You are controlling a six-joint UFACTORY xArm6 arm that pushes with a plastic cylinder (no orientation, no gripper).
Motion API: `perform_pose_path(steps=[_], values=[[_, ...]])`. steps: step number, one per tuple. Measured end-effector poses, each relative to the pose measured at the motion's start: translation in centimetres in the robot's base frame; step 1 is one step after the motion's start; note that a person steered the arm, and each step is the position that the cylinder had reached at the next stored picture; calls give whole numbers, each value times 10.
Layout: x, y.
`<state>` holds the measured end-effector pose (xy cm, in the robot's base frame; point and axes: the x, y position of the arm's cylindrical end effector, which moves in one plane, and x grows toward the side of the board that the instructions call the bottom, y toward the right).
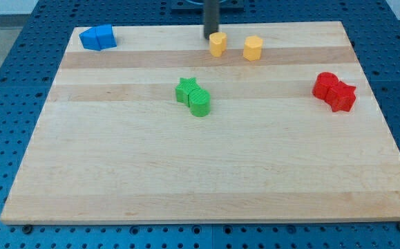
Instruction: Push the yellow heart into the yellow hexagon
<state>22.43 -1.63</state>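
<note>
Near the view's top edge of the wooden board (206, 173), my tip (209, 37) (a plain rod, with no pincer to open or close, so it holds nothing) stands just at the upper left of the yellow heart (217, 43). The yellow hexagon (253, 48) sits near, to the heart's right, with a gap between them. I judge that the push across this gap is not yet done.

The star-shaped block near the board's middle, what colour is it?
Green: the star block shows plainly in the camera view, the only one.
</note>
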Motion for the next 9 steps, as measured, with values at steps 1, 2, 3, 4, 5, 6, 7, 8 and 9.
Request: perform_pose_path(steps=[1,2,3,4,5,6,7,8,9], values=[[2,-31],[25,-30],[34,-19],[34,-5],[34,12],[34,29],[25,45],[11,54],[6,55]])
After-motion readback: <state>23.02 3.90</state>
